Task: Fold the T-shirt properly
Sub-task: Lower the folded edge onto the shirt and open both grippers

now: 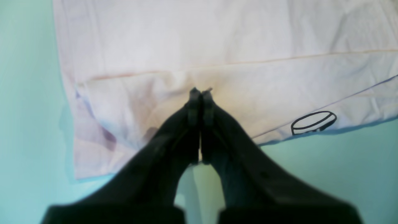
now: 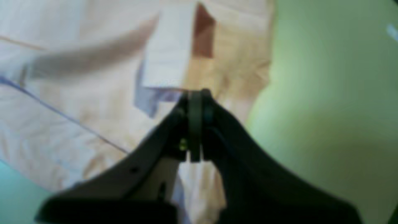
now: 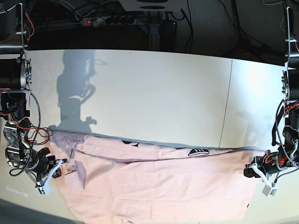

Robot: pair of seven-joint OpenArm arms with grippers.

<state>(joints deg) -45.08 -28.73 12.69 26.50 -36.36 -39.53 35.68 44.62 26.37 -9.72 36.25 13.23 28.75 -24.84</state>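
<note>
The pale pink T-shirt (image 3: 159,186) lies spread flat across the front of the table, its far edge folded over so that bits of black print (image 3: 198,152) show. My left gripper (image 3: 249,171) is low at the shirt's right edge. In the left wrist view it (image 1: 200,91) is shut, its tips empty above the T-shirt (image 1: 217,40). A black oval outline (image 1: 313,122) is printed near the shirt's edge. My right gripper (image 3: 64,164) is at the left sleeve. It (image 2: 196,92) is shut and empty above the blurred cloth (image 2: 77,118), just below a white rectangular patch (image 2: 166,46).
The white table (image 3: 149,93) runs far behind the shirt, with a seam (image 3: 226,102) right of centre. A power strip and cables (image 3: 112,20) lie beyond its back edge. The shirt's near hem reaches the table's front edge.
</note>
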